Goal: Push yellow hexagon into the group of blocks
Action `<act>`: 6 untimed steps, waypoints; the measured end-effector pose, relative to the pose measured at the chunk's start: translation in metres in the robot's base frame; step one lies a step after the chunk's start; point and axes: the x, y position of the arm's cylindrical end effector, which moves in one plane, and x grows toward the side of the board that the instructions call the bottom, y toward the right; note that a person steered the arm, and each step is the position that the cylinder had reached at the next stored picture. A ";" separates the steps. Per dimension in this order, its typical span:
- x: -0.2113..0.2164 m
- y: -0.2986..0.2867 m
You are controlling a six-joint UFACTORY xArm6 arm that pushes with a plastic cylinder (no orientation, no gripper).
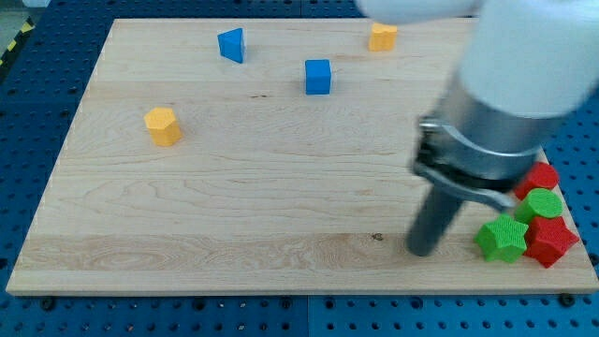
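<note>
The yellow hexagon (163, 125) sits alone at the view's left on the wooden board (234, 197). A group of blocks lies at the view's bottom right: a green star (502, 238), a red star (549, 241), a green round block (542, 203) and a red block (540, 175), partly hidden by the arm. My tip (422, 251) rests on the board just left of the green star, far to the right of the yellow hexagon.
A blue triangular block (232, 44) and a blue cube (318, 77) sit near the view's top centre. A second yellow block (382, 36) sits at the top. The arm's large grey body (510, 94) covers the upper right. The board's right edge runs close to the group.
</note>
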 end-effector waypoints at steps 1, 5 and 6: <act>-0.025 -0.085; -0.122 -0.330; -0.170 -0.341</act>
